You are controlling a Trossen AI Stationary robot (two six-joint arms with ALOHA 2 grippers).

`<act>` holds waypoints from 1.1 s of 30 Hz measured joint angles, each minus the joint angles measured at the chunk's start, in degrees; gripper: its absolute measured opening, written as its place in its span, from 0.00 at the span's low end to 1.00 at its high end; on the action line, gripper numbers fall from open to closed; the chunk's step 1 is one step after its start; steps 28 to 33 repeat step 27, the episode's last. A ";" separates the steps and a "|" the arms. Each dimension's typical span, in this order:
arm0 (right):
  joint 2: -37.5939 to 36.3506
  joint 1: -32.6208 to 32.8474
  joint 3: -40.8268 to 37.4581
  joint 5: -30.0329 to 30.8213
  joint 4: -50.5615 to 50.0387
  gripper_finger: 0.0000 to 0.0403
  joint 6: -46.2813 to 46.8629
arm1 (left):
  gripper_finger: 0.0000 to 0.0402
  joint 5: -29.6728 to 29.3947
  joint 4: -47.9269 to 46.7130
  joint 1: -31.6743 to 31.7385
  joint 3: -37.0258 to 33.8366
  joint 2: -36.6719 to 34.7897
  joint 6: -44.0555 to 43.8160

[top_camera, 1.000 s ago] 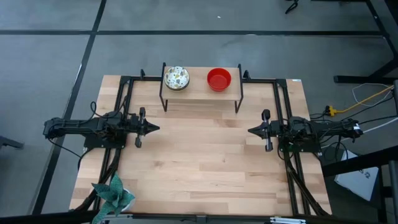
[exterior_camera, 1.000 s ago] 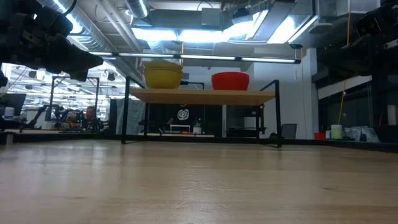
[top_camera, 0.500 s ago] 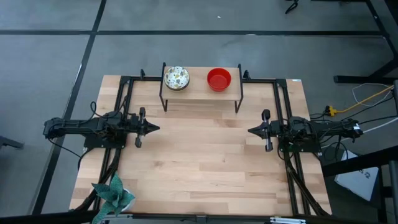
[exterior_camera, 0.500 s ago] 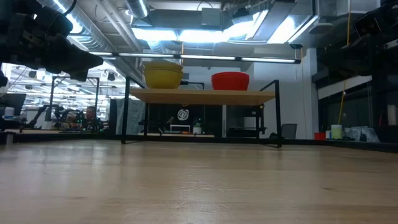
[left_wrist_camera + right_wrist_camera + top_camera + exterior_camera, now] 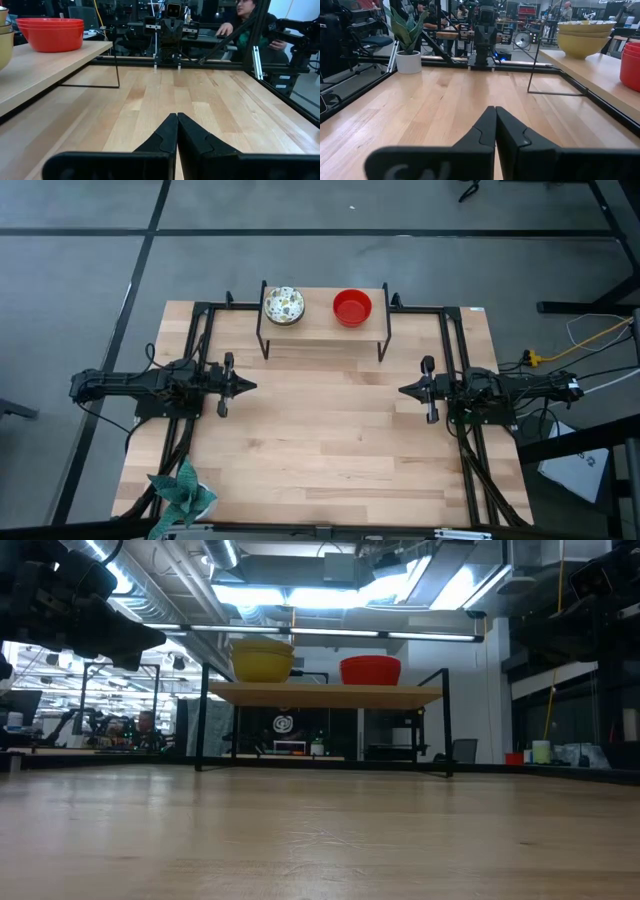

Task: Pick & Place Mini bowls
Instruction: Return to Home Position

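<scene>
Two stacks of mini bowls stand on a raised wooden shelf (image 5: pixel 322 330) at the table's far edge. One stack is flower-patterned inside (image 5: pixel 284 304) and yellow outside (image 5: pixel 262 660). The other is plain red (image 5: pixel 352 307), right of it. My left gripper (image 5: pixel 250 387) hovers at the table's left side, shut, pointing level toward the right; nothing is between its fingers (image 5: pixel 177 117). My right gripper (image 5: pixel 403 390) mirrors it at the right side, shut and empty (image 5: pixel 495 110). Both are well short of the shelf.
A teal leafy plant in a white pot (image 5: pixel 183 490) stands at the near left corner. Black frame rails (image 5: pixel 200 350) run along both sides. The shelf rests on thin black legs (image 5: pixel 263 345). A bare stretch of wooden tabletop (image 5: pixel 325 430) lies between the grippers. A person (image 5: pixel 245 20) sits beyond the table.
</scene>
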 joint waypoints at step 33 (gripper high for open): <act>0.01 -0.01 0.00 -0.02 0.00 0.01 -0.01 | 0.01 0.00 -0.01 0.00 0.00 0.00 0.00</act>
